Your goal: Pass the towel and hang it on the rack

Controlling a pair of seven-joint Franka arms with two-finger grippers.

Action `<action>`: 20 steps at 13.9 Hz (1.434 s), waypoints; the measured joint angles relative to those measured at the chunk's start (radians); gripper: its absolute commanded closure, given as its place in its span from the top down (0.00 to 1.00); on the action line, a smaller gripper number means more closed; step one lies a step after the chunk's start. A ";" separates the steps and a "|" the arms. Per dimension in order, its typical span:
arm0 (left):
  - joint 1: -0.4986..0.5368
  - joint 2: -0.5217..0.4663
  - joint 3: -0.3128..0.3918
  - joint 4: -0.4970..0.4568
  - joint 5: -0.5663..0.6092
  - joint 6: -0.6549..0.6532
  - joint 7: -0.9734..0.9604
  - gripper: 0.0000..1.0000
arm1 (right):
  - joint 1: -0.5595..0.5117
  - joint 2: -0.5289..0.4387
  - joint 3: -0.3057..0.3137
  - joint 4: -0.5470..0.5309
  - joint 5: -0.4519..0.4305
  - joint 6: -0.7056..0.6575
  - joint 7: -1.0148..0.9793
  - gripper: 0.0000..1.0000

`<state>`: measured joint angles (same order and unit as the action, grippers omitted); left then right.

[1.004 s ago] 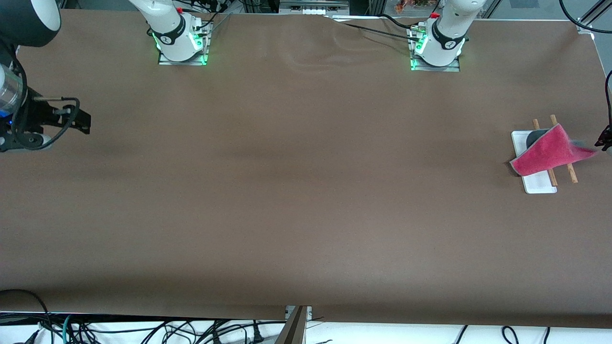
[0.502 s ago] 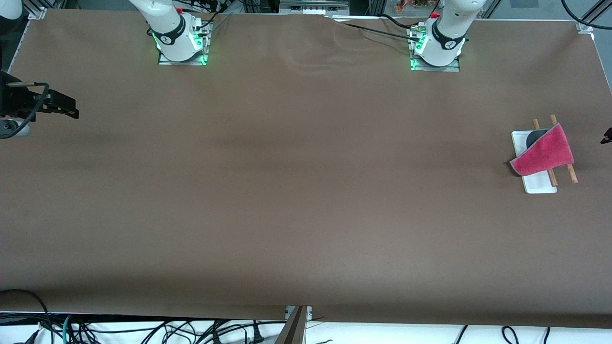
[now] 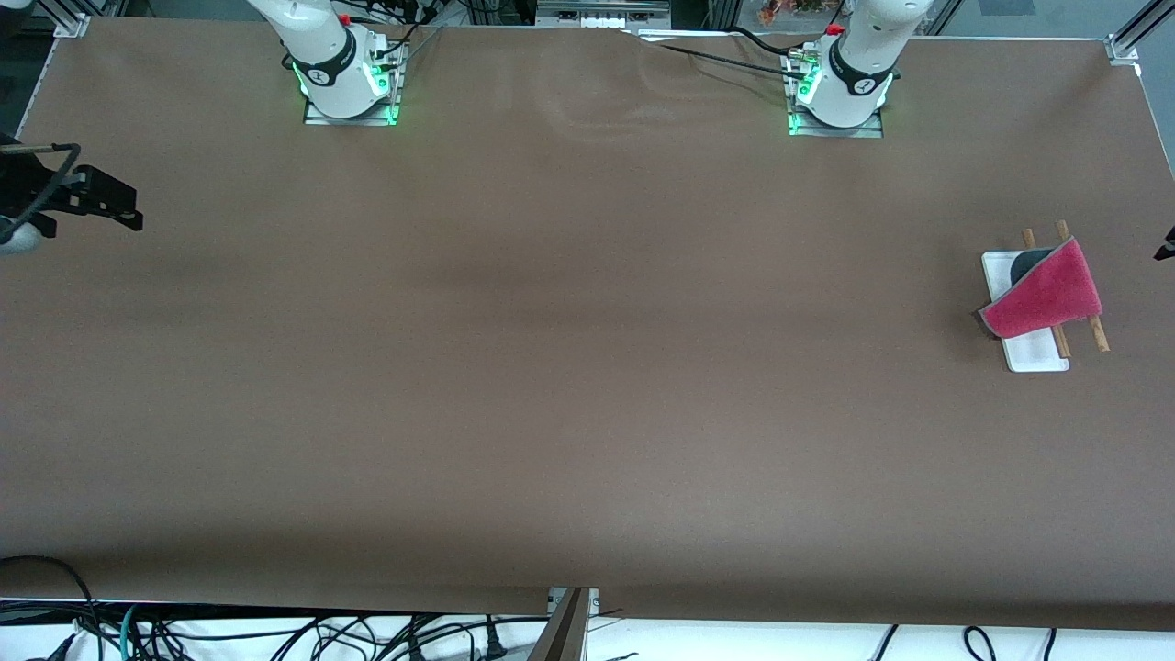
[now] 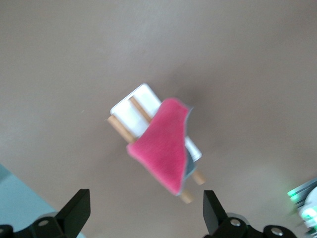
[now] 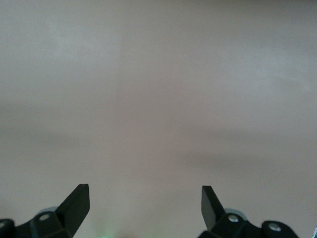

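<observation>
The towel point(image 3: 1046, 292) hangs pink side up over the two wooden rods point(image 3: 1098, 336) of the rack, with a dark grey corner showing at its farther end. The rack's white base point(image 3: 1035, 353) stands near the left arm's end of the table. In the left wrist view the towel point(image 4: 166, 148) lies across the rack point(image 4: 130, 105). My left gripper point(image 4: 145, 203) is open and empty, up over the table beside the rack; only a tip of it point(image 3: 1167, 246) shows in the front view. My right gripper point(image 3: 108, 197) is open and empty, over the right arm's end of the table.
The table is covered in brown cloth point(image 3: 587, 367). The two arm bases point(image 3: 347, 78) stand along its farther edge. Cables hang below the edge nearest the front camera. The right wrist view shows only bare brown cloth point(image 5: 158, 99).
My left gripper let go of the towel's corner and drew away toward the table's end. The towel settled onto the rods. My right arm pulled back toward its own end.
</observation>
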<state>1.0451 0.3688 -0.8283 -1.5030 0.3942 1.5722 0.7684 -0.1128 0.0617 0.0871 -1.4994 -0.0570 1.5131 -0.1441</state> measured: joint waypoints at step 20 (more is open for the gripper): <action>-0.931 -0.201 0.707 -0.004 -0.345 0.035 -0.652 1.00 | 0.007 -0.015 0.026 0.003 0.005 -0.015 -0.012 1.00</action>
<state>0.1139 0.1679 -0.1214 -1.5072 0.0494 1.6073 0.1162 -0.1056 0.0470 0.1135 -1.4960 -0.0525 1.4978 -0.1562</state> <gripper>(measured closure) 0.000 0.000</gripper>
